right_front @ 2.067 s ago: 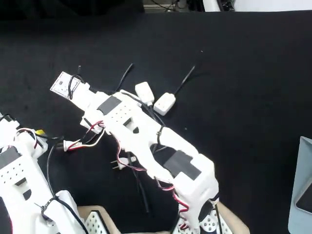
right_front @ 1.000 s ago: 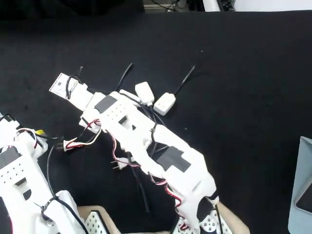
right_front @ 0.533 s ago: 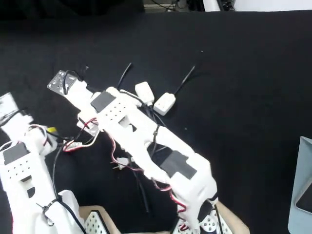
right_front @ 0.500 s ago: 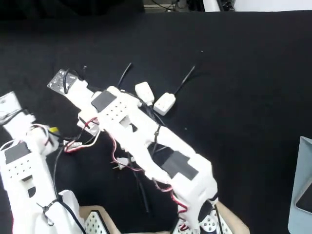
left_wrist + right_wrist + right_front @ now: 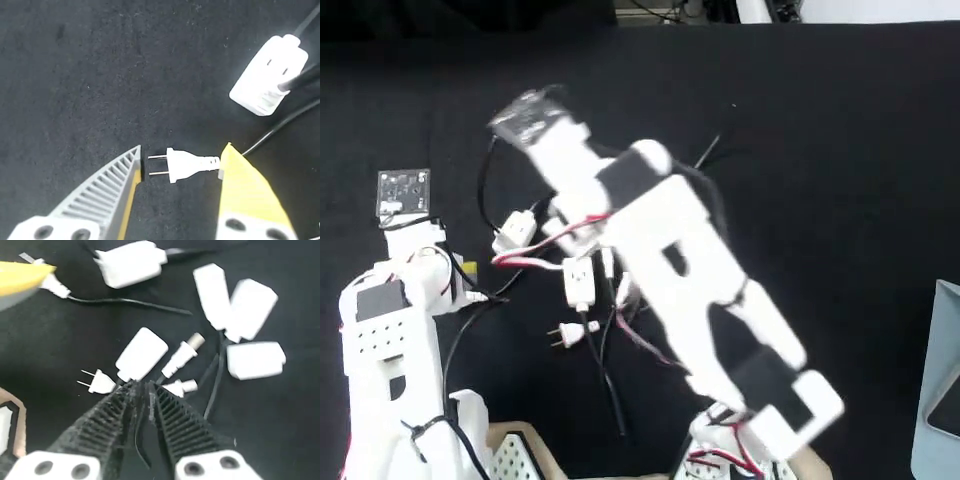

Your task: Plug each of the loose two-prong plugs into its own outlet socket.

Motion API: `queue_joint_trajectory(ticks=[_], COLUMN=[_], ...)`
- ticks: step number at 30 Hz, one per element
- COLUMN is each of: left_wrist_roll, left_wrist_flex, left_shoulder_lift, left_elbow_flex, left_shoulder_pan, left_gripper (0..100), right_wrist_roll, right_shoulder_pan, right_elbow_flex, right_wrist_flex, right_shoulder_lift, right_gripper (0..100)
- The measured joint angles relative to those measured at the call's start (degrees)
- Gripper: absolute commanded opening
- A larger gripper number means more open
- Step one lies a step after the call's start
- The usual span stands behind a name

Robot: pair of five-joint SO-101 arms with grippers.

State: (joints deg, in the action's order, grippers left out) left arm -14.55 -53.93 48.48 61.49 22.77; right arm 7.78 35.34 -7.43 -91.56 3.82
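My left gripper (image 5: 180,156) is open low over the black table, and a white two-prong plug (image 5: 184,165) lies between its grey finger and its yellow finger (image 5: 245,187), cord end against the yellow one. A white outlet socket (image 5: 269,75) lies just beyond it. My right gripper (image 5: 142,389) hangs high over a cluster of sockets and looks shut and empty. Below it lie a socket (image 5: 142,355), a loose plug (image 5: 97,381) and two cord ends (image 5: 182,386). In the high view the raised right arm (image 5: 665,235) covers most of the cluster.
More white sockets (image 5: 252,302) lie bunched together, with black cords (image 5: 610,390) trailing toward the table's front. A grey box (image 5: 940,390) stands at the right edge. The far and right parts of the black table (image 5: 820,150) are bare.
The right arm has lifted and swung away from the table's left. The sockets and cords lie about where they were. The left arm has come forward over the plug.
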Motion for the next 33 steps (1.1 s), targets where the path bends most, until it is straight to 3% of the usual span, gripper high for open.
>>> queue_joint_trajectory(ticks=[6, 13, 18, 33], left_wrist_roll=[-3.9, -5.8, -5.8, -3.8], left_wrist_flex=[0.0, -1.4, -1.6, -1.6], left_shoulder_lift=[0.0, 0.0, -2.2, -43.2], left_elbow_flex=[0.0, 0.0, -1.6, -31.5], left_shoulder_pan=[-0.4, -7.5, -11.7, -13.1], left_gripper=[25, 25, 30, 29], right_wrist_roll=[-4.3, -8.3, -7.7, -7.6], right_shoulder_pan=[-7.4, -18.5, -22.3, -24.1], right_elbow_flex=[14.9, 37.7, 48.7, 49.8], right_wrist_flex=[2.8, 17.1, 25.1, 31.6], right_shoulder_lift=[11.2, 24.7, 29.5, 22.6], right_gripper=[1.2, 1.5, 1.5, 1.4])
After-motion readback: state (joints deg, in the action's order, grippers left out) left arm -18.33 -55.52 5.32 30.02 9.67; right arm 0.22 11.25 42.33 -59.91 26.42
